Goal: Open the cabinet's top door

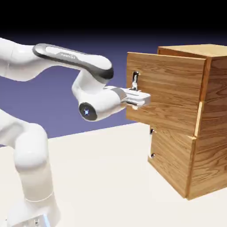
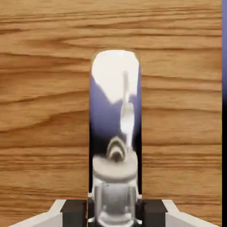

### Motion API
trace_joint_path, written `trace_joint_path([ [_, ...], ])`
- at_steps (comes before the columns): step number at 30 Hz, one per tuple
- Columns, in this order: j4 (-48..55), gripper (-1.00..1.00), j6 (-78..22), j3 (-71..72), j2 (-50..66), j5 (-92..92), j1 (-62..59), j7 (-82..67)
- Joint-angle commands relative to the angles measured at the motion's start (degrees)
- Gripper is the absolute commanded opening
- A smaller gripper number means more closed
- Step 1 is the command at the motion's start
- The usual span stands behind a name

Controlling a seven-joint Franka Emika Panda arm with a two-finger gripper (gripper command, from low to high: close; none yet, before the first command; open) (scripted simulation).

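Note:
The wood-grain cabinet (image 1: 213, 133) stands at the exterior view's right. Its top door (image 1: 168, 93) is ajar, the handle edge swung out from the cabinet front toward the arm. The silver bar handle (image 1: 135, 80) sits at that edge, and my gripper (image 1: 142, 98) reaches in horizontally near its lower end and is shut on it. In the hand view the shiny handle (image 2: 116, 111) fills the middle against the door's wood (image 2: 44, 111). It runs down between the dark fingertips (image 2: 74, 213) of the gripper (image 2: 115, 215).
The lower door (image 1: 170, 162) lies flush with the cabinet, with a small silver handle (image 1: 152, 155) at its left edge. The pale table (image 1: 102, 177) stretches between the arm's base and the cabinet. A strip of backdrop (image 2: 224, 53) shows past the door's edge.

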Motion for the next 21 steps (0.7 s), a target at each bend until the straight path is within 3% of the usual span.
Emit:
trace_joint_path([
  [1,-0.5,-1.00,-1.3,-1.4,-0.5,-2.6,0.0,1.1],
  [12,-1.2,-1.00,-20.1,-18.0,-1.2,-30.0,-3.4,8.7],
  [21,8.4,-1.00,-42.1,-34.4,9.1,-49.9,-3.3,8.7],
])
